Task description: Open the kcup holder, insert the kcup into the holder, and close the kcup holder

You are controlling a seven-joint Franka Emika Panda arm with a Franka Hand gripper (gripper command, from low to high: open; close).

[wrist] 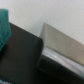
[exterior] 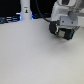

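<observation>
Gripper (exterior: 63, 31) low at kcup holder (exterior: 59, 29), exterior view's upper right, pressed right against black box. Jaw state: cannot tell, fingers lost against dark body. Wrist view: holder's black top (wrist: 22, 55) directly beneath, metallic panel (wrist: 60, 47) running diagonally beside it. Kcup not made out with certainty. Pale worktop (exterior: 30, 55) in front. White bottle-like object (exterior: 25, 10) well apart at rear.

Pale tabletop (exterior: 30, 57) fills most of exterior view; dark backdrop (exterior: 10, 7) behind, blurred white stand (exterior: 25, 11) at far edge.
</observation>
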